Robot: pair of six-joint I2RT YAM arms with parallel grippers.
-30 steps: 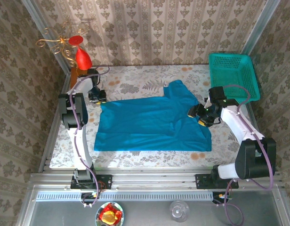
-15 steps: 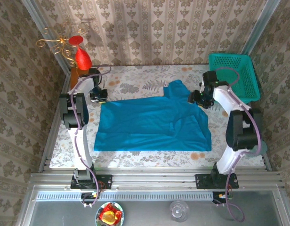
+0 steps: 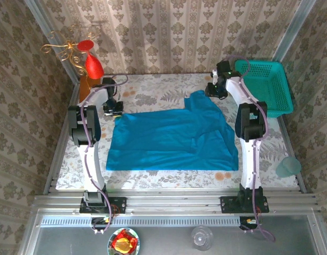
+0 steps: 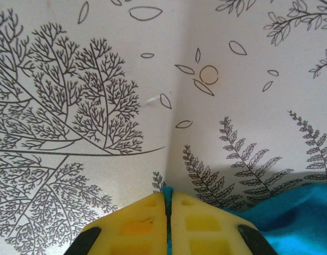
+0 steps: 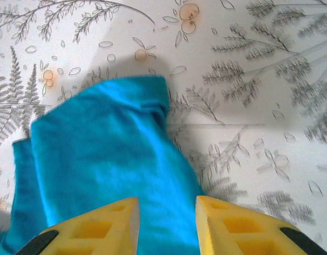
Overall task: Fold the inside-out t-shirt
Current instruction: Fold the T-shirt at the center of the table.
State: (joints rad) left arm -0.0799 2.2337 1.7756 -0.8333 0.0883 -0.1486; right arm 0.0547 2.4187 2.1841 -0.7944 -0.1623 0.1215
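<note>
The teal-blue t-shirt (image 3: 171,135) lies spread flat on the leaf-printed tablecloth, one sleeve pointing toward the far wall. My left gripper (image 3: 114,109) sits at the shirt's far left corner. In the left wrist view its yellow fingers (image 4: 147,223) are shut, with a thin strip of the t-shirt (image 4: 296,212) pinched between them at the left gripper's (image 4: 167,192) tips. My right gripper (image 3: 212,90) hovers by the far sleeve. In the right wrist view the right gripper (image 5: 166,204) has its jaws apart over the t-shirt (image 5: 100,149), cloth lying between them.
A green mesh basket (image 3: 261,85) stands at the far right corner, close to the right arm. A red ornament with gold wire (image 3: 93,66) stands at the far left. A pale cup (image 3: 287,167) sits at the table's right edge.
The right arm swung from the shirt's right side up to the far sleeve, its jaws narrowing. The left gripper closed on the shirt's corner and barely shifted.
</note>
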